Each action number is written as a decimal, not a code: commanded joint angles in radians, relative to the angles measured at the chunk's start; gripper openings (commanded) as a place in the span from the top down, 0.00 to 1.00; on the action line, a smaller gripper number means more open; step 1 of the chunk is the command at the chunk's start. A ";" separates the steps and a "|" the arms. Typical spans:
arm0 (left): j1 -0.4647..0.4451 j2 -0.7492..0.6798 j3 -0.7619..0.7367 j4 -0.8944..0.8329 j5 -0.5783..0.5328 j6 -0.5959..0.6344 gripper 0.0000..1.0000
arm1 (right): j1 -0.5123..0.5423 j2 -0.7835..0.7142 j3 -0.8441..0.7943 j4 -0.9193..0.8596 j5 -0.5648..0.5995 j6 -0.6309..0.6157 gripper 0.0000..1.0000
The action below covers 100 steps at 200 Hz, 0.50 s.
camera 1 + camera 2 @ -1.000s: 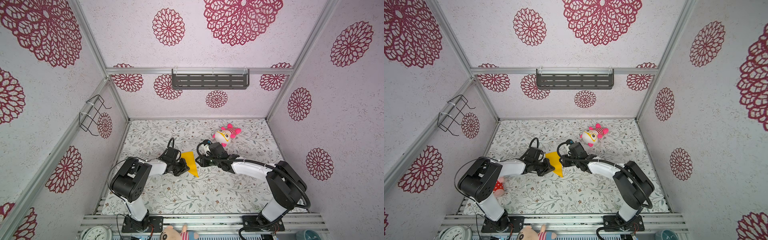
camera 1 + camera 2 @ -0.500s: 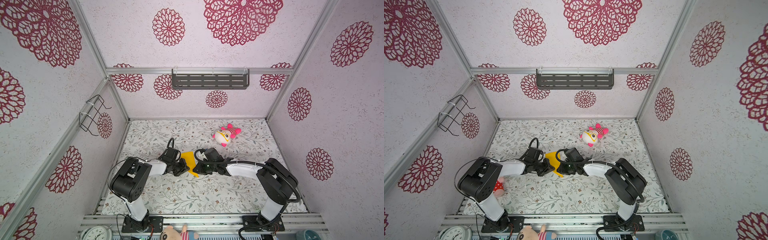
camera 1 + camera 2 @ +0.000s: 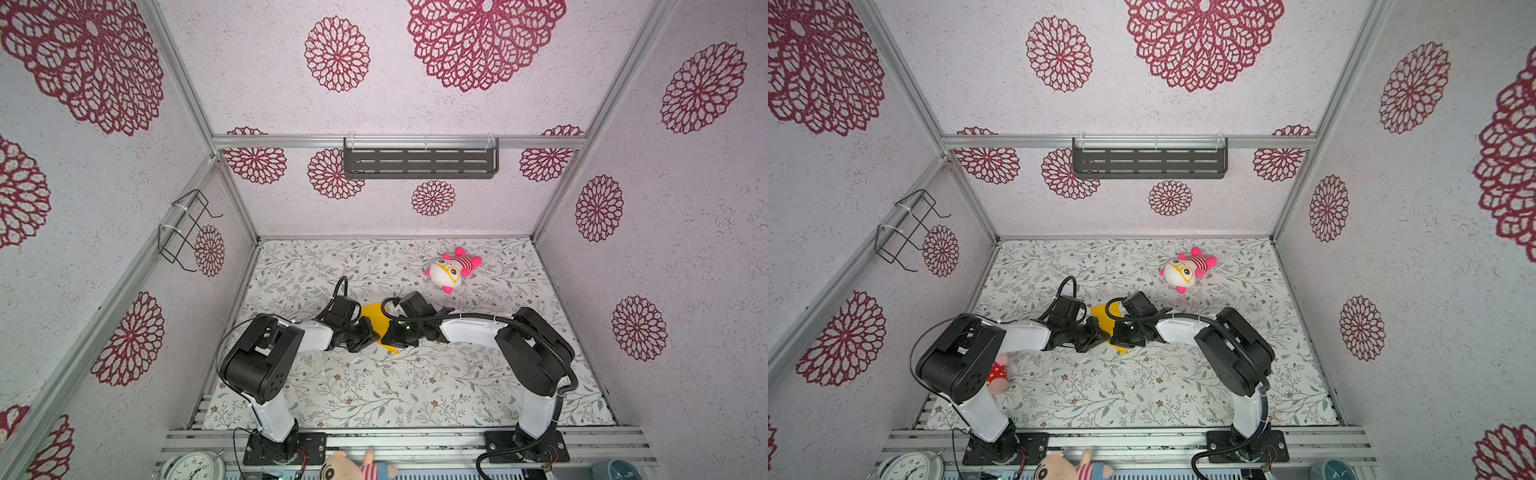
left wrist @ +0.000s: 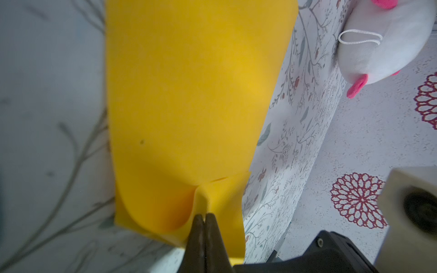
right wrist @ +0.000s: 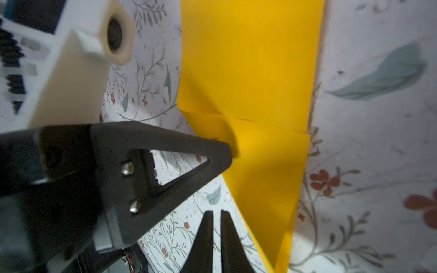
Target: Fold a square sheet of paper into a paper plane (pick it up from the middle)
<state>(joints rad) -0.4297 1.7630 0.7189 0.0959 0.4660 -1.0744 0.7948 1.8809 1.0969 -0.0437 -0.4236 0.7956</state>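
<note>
Both sets of jaws flank the paper [image 3: 373, 316], lying mid-way across the counter [image 3: 374, 395] with its long axis front to back. The left jaws, pressed together, pinch a raised fold at one long edge. The right jaws, nearly together and empty, sit just beside the tapering near end.

Yellow-orange paper [image 3: 371, 312]; pink-and-white plush toy [image 3: 451, 270]; grey-green leaf-and-flower print over the bench [image 3: 374, 390]; crimson rosettes on pale walls [image 3: 336, 54].
</note>
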 commanded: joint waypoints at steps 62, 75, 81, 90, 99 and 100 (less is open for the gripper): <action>-0.003 0.068 -0.055 -0.108 -0.127 -0.006 0.99 | -0.007 0.017 0.028 -0.109 0.009 -0.045 0.88; -0.004 0.072 -0.055 -0.108 -0.127 -0.005 0.99 | -0.009 0.018 0.030 -0.117 0.016 -0.047 0.88; -0.003 0.073 -0.053 -0.109 -0.127 -0.004 0.99 | -0.009 0.020 0.030 -0.121 0.018 -0.048 0.88; -0.003 0.073 -0.053 -0.111 -0.127 -0.004 0.99 | -0.009 0.022 0.033 -0.131 0.023 -0.051 0.88; -0.002 0.074 -0.053 -0.111 -0.128 -0.003 1.00 | -0.009 0.023 0.035 -0.137 0.027 -0.053 0.88; -0.002 0.074 -0.053 -0.111 -0.127 -0.004 1.00 | -0.009 0.024 0.034 -0.138 0.026 -0.054 0.88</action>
<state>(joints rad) -0.4294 1.7638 0.7113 0.1146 0.4652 -1.0775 0.7929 1.8950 1.1049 -0.1337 -0.4217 0.7700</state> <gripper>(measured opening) 0.040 0.119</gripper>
